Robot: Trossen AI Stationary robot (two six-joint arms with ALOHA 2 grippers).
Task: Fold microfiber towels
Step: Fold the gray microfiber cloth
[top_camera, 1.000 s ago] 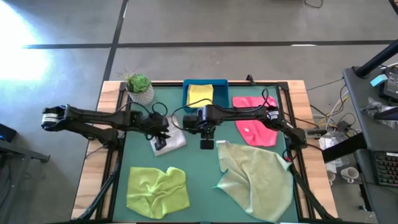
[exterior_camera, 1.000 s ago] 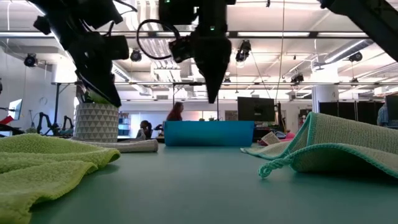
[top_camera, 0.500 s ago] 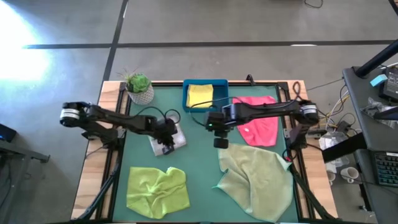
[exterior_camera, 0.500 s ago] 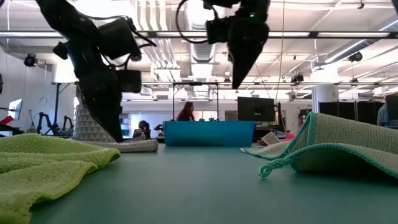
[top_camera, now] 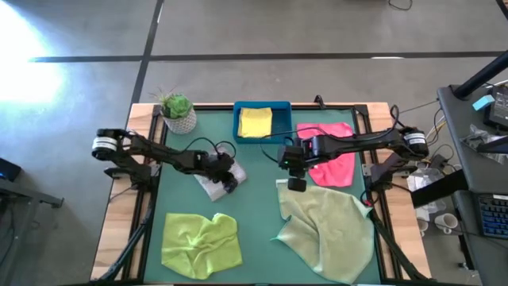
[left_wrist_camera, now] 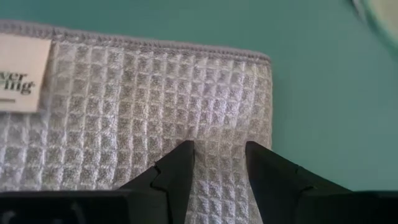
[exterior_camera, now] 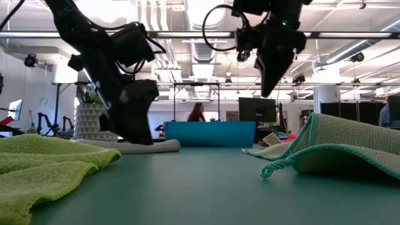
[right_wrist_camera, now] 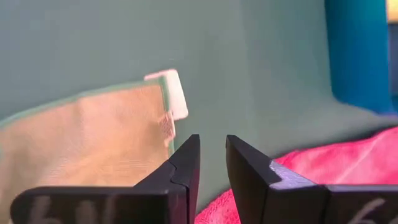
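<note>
- The left gripper (top_camera: 229, 178) sits low over the folded light grey towel (top_camera: 213, 184), which lies on the tabletop a little left of centre, nearer the far edge than the near one.
- In the left wrist view its fingers (left_wrist_camera: 176, 176) stand a small way apart with the tips down on the grey weave (left_wrist_camera: 155, 106); they appear to press on it rather than pinch a fold.
- The right gripper (top_camera: 295, 184) hangs above the table near the centre, its jaws slightly apart with nothing between them.
- The large pale sage towel (top_camera: 329, 230) fills the near right part of the tabletop; its far left corner (right_wrist_camera: 168, 93), with the white tag, lies just beyond and below the right fingertips, so the right arm is clearly the nearer one.
- The hot pink towel (top_camera: 333, 165) lies at the far right, just beside that gripper.
- The lime green towel (top_camera: 200, 245) lies crumpled at the near left.
- The yellow towel (top_camera: 255, 122) rests in the blue tray (top_camera: 238, 119) at the far edge.
</note>
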